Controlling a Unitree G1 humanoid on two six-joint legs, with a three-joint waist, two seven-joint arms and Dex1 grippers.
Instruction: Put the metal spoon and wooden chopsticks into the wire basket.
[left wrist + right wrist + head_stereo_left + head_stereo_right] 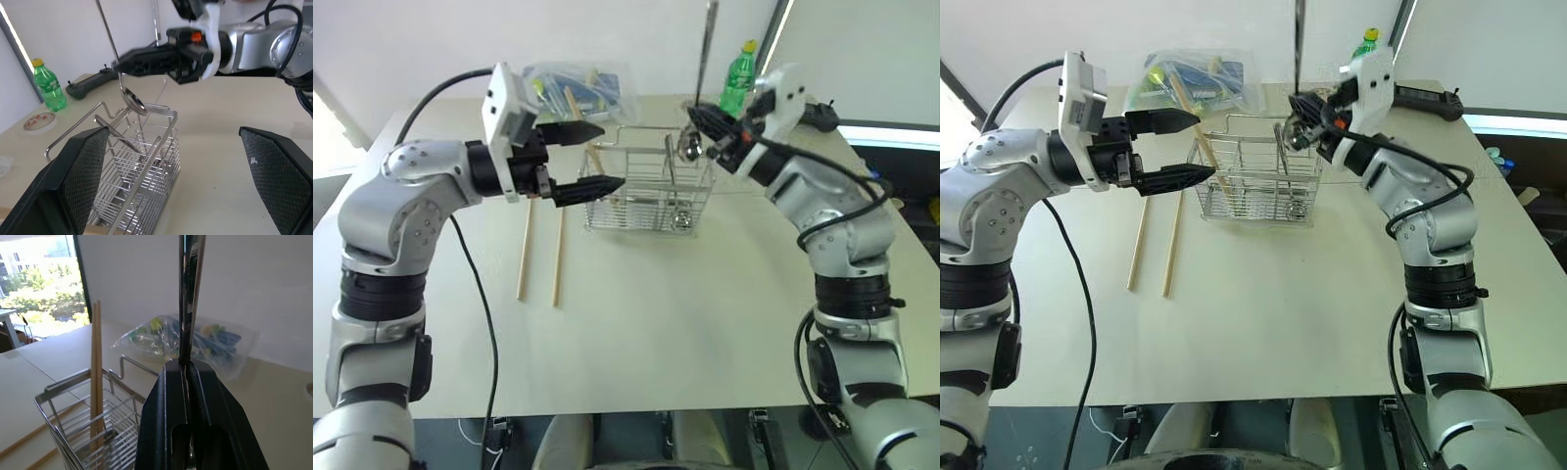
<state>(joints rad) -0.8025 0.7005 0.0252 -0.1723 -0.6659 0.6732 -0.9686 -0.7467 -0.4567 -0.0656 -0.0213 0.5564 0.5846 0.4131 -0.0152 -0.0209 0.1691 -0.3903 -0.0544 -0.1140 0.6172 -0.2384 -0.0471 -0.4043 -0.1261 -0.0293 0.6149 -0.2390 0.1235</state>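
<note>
You see the metal spoon (691, 143) pinched upright in the right gripper (705, 125), fingers closed on its handle, bowl down just above the far right corner of the wire basket (651, 191). Two wooden chopsticks (96, 382) already lean inside the basket; two more (540, 250) lie side by side on the bench (656, 323), left of it. Your left gripper (592, 157) hangs with fingers wide, empty, beside the basket's left end.
</note>
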